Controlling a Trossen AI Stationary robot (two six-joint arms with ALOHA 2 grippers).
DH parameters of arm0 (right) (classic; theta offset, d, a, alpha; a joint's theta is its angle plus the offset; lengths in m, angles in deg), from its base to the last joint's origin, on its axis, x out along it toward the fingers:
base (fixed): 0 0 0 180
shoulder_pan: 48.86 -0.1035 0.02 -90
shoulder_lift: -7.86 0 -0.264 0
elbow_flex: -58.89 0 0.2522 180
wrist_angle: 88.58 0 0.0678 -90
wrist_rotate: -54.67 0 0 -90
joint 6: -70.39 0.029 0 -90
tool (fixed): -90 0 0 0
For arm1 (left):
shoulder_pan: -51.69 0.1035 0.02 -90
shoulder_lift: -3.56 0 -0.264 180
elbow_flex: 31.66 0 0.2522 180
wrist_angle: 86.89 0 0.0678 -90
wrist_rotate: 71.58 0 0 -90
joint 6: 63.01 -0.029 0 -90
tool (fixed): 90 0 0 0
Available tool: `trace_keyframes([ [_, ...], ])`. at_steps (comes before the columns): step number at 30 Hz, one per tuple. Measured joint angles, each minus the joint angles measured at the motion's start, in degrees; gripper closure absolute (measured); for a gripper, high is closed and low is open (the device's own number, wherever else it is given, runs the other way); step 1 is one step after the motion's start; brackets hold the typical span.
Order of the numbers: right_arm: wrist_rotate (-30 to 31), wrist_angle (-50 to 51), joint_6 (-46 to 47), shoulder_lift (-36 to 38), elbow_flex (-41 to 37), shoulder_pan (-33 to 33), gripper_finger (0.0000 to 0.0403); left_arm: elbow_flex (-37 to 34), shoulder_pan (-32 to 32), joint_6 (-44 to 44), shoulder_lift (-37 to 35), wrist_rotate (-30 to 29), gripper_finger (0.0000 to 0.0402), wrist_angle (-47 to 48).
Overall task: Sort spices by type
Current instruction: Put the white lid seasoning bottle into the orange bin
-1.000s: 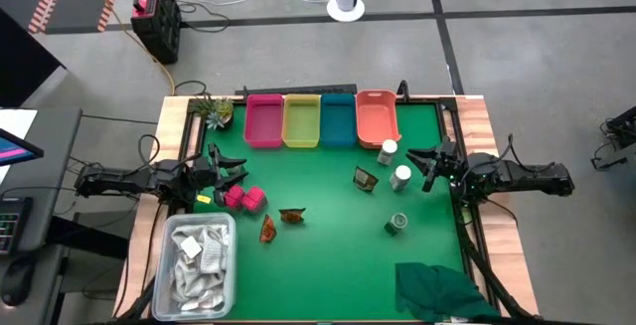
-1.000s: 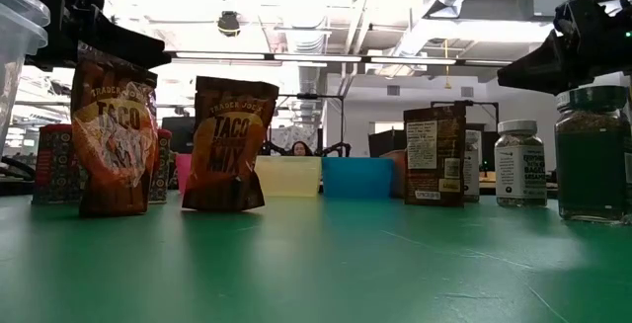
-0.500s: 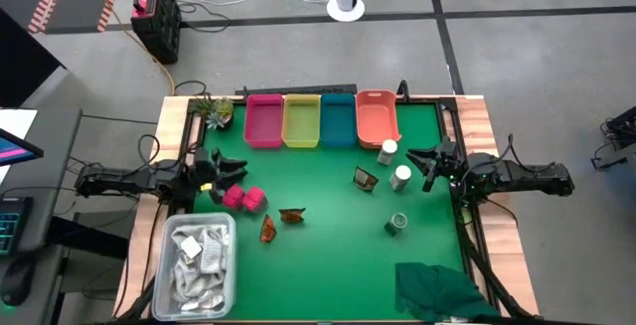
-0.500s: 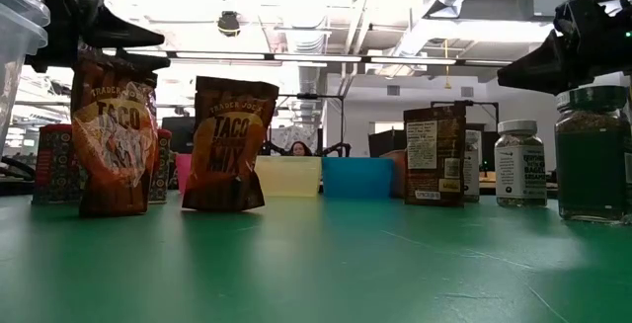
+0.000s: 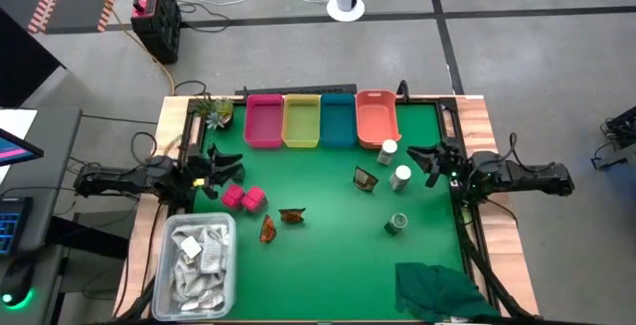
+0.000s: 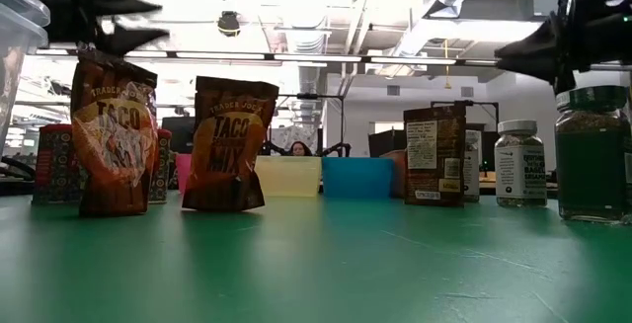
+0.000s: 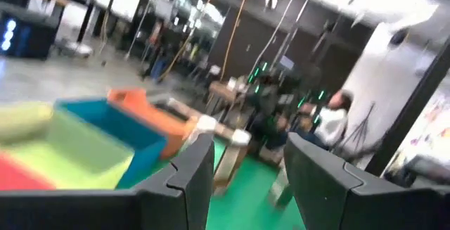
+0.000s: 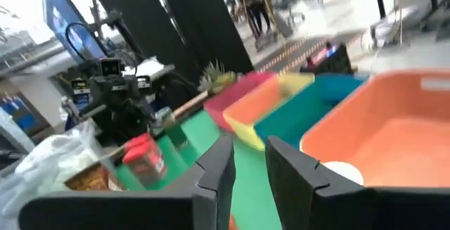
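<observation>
My left gripper (image 5: 235,169) (image 7: 249,145) hangs open above the table's left side, just beyond two pink cube packets (image 5: 243,198) standing on the mat. My right gripper (image 5: 417,158) (image 8: 249,149) is open in the air at the right, beside two white-capped jars (image 5: 388,151) (image 5: 400,177). Two orange-brown sachets (image 5: 291,215) (image 5: 267,229) stand near the middle, tall in the low view (image 6: 114,135) (image 6: 229,145). A small dark packet (image 5: 366,179) stands upright. One green round jar (image 5: 397,224) (image 6: 592,150) sits near the right; a second one stands just beyond the pink cubes.
Four bins line the far edge: pink (image 5: 263,121), yellow (image 5: 301,121), teal (image 5: 338,118), orange (image 5: 377,116). A clear tub of white packets (image 5: 199,255) fills the near left corner, a dark green cloth (image 5: 437,290) the near right. A small plant (image 5: 214,111) stands far left.
My left gripper has risen and drifted toward the far edge, away from the pink cubes, staying open. My right gripper has risen a little. None of the spices has moved.
</observation>
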Motion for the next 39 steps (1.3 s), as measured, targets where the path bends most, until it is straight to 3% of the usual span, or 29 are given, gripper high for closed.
trace_keyframes([
  [6,0.0,-3.77,-1.85,-0.09,0.0,0.52,0.0291,6.88,-0.01,-0.36,1.09,-1.69,0.0239,10.04],
  [9,-4.96,-7.58,-8.83,-0.11,0.0,0.46,0.0291,9.93,0.0,2.27,3.53,-3.26,0.0239,16.15],
  [11,-8.44,-9.04,-12.33,-0.7,0.41,0.4,0.0291,12.13,0.0,4.84,6.18,-3.43,0.0239,22.05],
  [18,-6.69,-0.4,-16.56,-11.65,7.33,5.61,0.0285,22.02,0.08,9.97,20.36,-5.84,0.0238,38.14],
  [21,-6.72,2.18,-20.05,-18.09,11.07,7.85,0.0257,26.99,0.82,9.58,26.86,-7.46,0.0234,41.61],
  [31,-7.2,21.78,-19.85,-43.65,28.01,16.28,0.0097,36.37,3.56,2.18,42.44,-9.93,0.0223,42.37],
  [39,-17.62,23.17,-24.84,-58.51,33.58,24.47,0.0065,37.13,4.26,2.11,46.39,-9.21,0.0223,42.53],
])
